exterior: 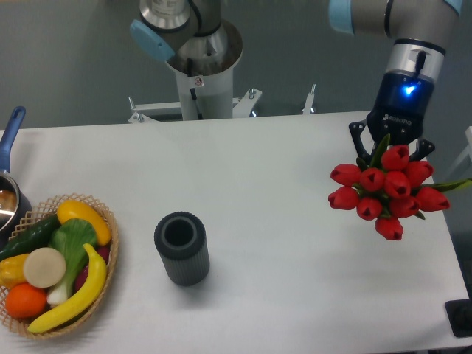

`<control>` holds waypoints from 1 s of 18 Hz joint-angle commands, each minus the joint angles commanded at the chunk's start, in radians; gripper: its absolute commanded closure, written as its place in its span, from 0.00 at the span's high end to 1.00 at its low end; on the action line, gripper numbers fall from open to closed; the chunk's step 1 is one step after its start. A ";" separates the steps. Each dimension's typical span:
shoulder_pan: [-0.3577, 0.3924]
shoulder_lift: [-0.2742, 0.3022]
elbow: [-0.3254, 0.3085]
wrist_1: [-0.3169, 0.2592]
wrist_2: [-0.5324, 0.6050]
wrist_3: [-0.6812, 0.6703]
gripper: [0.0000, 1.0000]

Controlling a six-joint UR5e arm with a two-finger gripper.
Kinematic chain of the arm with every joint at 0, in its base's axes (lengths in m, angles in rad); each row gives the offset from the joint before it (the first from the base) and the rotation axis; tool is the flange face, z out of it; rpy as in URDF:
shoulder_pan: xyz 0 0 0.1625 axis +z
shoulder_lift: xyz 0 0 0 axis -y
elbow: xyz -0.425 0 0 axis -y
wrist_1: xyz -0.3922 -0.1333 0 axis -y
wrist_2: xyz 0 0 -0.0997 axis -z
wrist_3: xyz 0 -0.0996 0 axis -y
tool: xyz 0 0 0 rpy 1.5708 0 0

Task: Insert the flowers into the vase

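The flowers [387,190], a tight bunch of red tulip buds with green stems and a leaf sticking out to the right, hang above the table's right side with the buds facing the camera. My gripper [391,151] is just behind and above the buds, shut on the stems; its fingertips are mostly hidden by the blooms. The vase [181,248], a dark grey ribbed cylinder with a round open mouth, stands upright on the table's left-centre, far to the left of the flowers and empty.
A wicker basket [107,254] of fruit and vegetables sits at the front left. A pot with a blue handle [9,136] is at the left edge. The arm's base column [200,81] stands behind the table's back edge.
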 joint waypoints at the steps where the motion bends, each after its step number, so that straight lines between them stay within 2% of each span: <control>1: -0.002 0.005 -0.009 0.000 0.005 0.002 0.18; 18: -0.018 0.006 0.008 0.002 -0.002 -0.018 0.18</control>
